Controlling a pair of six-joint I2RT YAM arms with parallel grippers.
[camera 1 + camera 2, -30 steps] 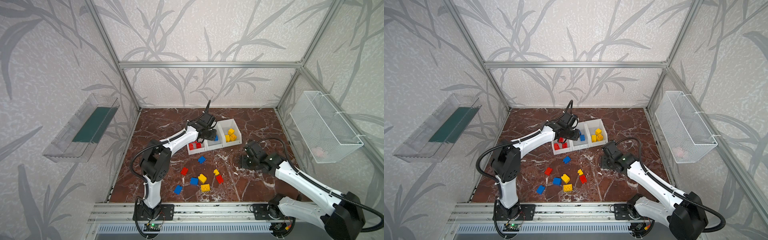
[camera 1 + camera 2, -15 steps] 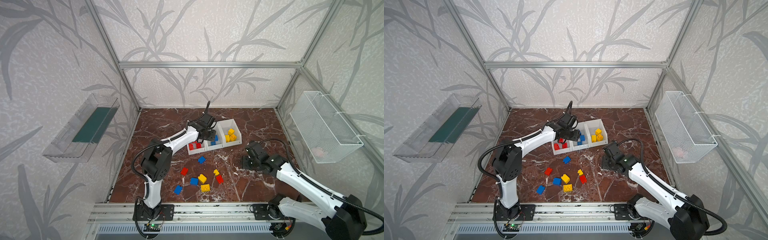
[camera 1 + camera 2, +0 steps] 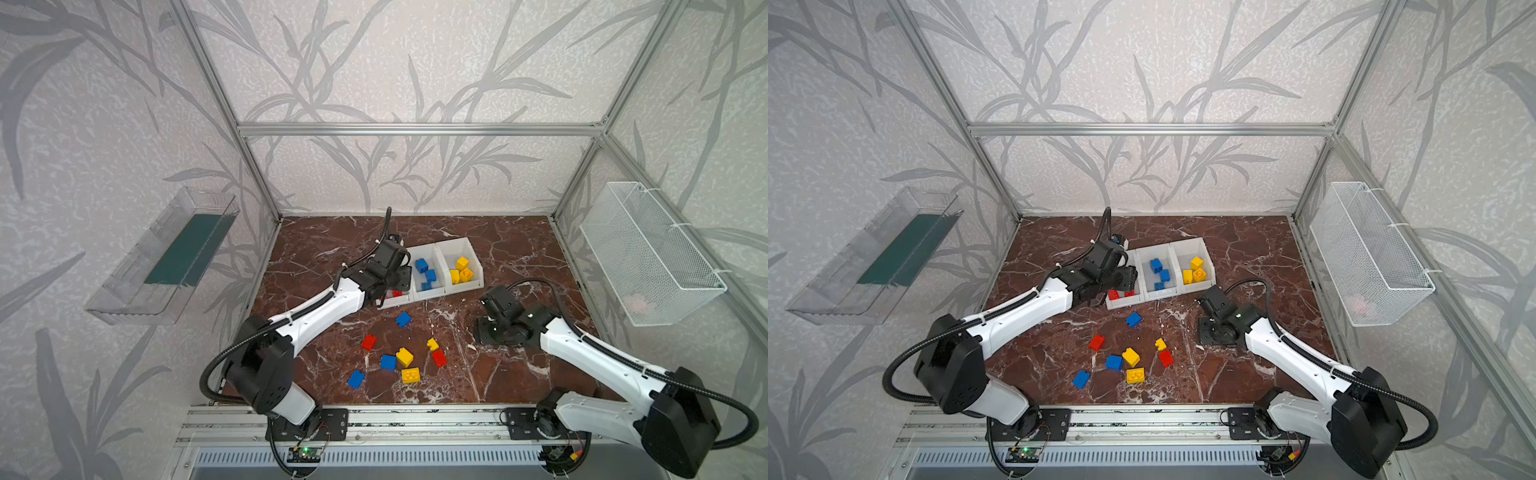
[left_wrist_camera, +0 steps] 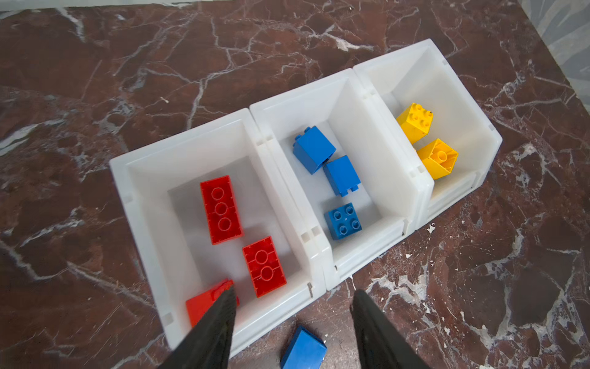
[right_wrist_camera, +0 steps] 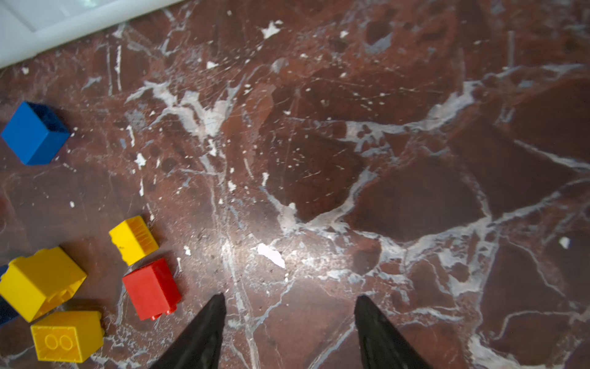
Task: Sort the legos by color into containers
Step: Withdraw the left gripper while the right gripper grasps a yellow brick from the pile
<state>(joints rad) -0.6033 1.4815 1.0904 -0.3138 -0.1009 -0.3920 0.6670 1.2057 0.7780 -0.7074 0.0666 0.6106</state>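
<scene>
Lying loose nearest the rail are eight legos (image 3: pixel 404 356), so sorting looks about half done. The right gripper (image 5: pixel 290 297) hangs empty over the bare table (image 3: pixel 519 249), jaws apart. Farther back, the left gripper (image 4: pixel 293 290), jaws apart and holding nothing, hovers at the red bin (image 4: pixel 127 179), where three reds lie. The blue bin (image 4: pixel 360 150) and yellow bin (image 4: pixel 447 89) hold matching bricks.

This looks like a robot test cell in a lab. A bare aluminium frame (image 3: pixel 415 129) boxes the space in, filled with leaf-print panels (image 3: pixel 415 62). The left arm (image 3: pixel 320 316) and the right arm (image 3: pixel 590 353) are bolted to a metal rail (image 3: pixel 415 419) along the front edge of a marble-look table (image 3: pixel 519 257). Below the rail sits an exposed circuit board (image 3: pixel 305 454) with a green light. A wire basket (image 3: pixel 648 257) and a clear tray (image 3: pixel 124 291) hang on the side walls.
</scene>
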